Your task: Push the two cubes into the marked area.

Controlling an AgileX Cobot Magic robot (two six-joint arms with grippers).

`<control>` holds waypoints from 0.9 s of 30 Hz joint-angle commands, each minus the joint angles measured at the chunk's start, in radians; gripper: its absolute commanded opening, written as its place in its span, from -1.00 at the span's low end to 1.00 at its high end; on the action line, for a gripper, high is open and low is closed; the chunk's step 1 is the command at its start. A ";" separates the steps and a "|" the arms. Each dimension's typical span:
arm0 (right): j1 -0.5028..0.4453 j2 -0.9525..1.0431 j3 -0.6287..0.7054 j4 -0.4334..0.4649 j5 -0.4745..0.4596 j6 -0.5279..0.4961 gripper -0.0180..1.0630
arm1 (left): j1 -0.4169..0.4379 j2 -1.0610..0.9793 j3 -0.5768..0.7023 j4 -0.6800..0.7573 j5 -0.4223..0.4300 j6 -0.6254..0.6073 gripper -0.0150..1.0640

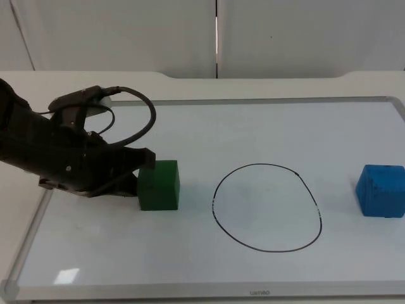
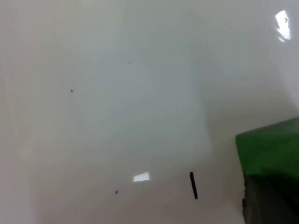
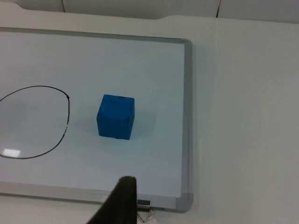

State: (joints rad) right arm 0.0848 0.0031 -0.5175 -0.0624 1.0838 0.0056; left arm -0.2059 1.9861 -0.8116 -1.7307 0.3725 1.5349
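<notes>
A green cube (image 1: 159, 185) sits on the whiteboard (image 1: 190, 266), left of a black drawn oval (image 1: 266, 208). My left gripper (image 1: 135, 175) is low on the board and pressed against the cube's left side. From the left wrist the green cube (image 2: 272, 148) is close beside the gripper. A blue cube (image 1: 380, 190) stands right of the oval, near the board's right edge. The right wrist view looks down on the blue cube (image 3: 116, 116), with the oval (image 3: 35, 122) to its left and my right gripper (image 3: 119, 204) waiting well back from the cube, above the board's frame.
The whiteboard's grey frame (image 1: 25, 253) runs around the working surface, with bare table (image 3: 243, 116) outside it. Open board lies between the green cube and the oval, and between the oval and the blue cube.
</notes>
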 commanded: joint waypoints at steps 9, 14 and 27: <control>-0.002 -0.003 0.003 -0.005 -0.005 0.000 0.98 | -0.050 0.004 -0.003 -0.014 0.007 0.034 -0.98; -0.002 -0.003 0.003 -0.005 -0.005 0.000 0.98 | -0.052 0.017 -0.003 -0.014 0.012 0.034 -0.98; -0.002 -0.003 0.003 -0.005 -0.005 0.000 0.98 | -0.052 0.059 -0.034 -0.014 0.015 0.030 -0.98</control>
State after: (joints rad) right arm 0.0848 0.0031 -0.5175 -0.0624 1.0838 0.0056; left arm -0.2520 2.0401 -0.8413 -1.7346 0.3916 1.5652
